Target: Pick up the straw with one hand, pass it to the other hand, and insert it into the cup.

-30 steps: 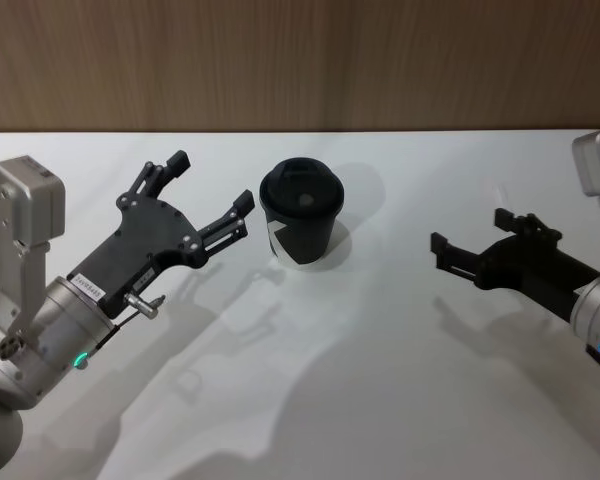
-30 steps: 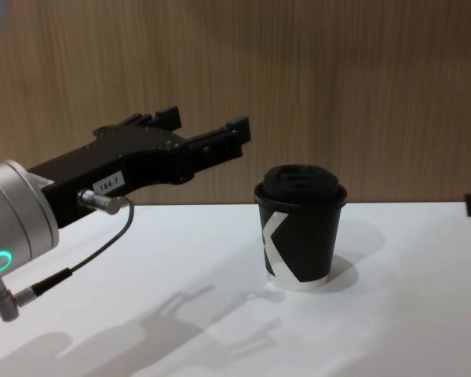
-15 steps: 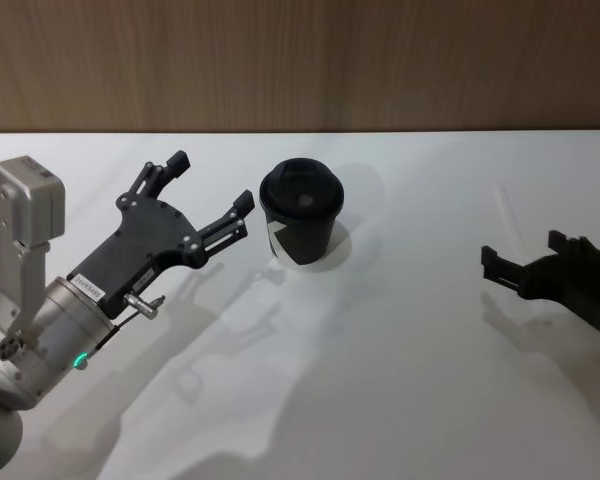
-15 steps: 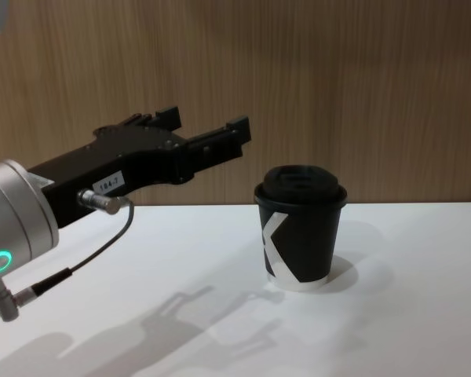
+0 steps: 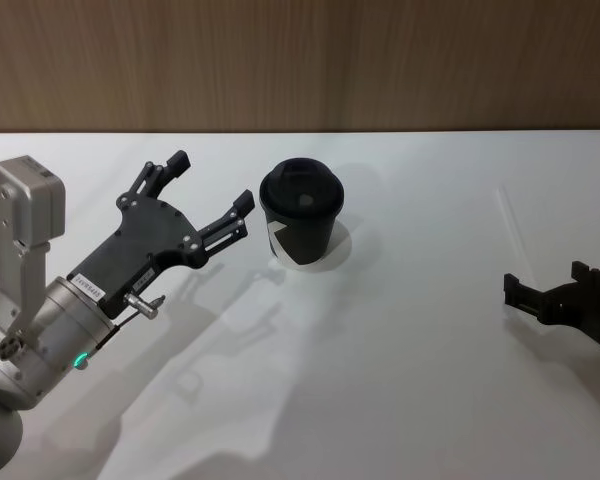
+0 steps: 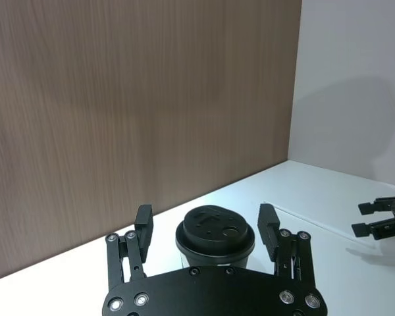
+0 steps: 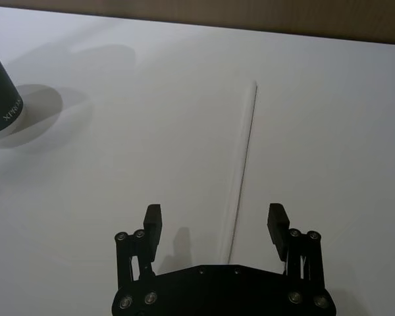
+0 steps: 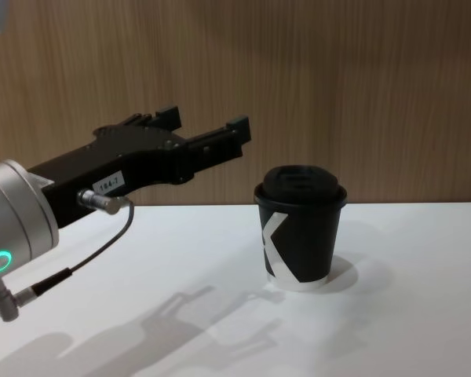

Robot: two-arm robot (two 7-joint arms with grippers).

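Left gripper (image 5: 212, 182) hovers over the white table (image 5: 380, 400) on the left side, fingers spread apart, aimed at the cup (image 5: 300, 215) just beside it, not touching. Cup stands upright near mid-table, lid on. The straw (image 7: 242, 164) lies flat on the table, well right of the cup. Right gripper (image 7: 214, 213) sits at the right edge, fingers apart, straw's near end lined up between them, nothing gripped.

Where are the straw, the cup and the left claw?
straw (image 7: 241, 164), right wrist view, mid-length of its shaft.
cup (image 8: 302, 236), chest view, side wall.
left claw (image 5: 212, 180), head view, midway between fingertips.
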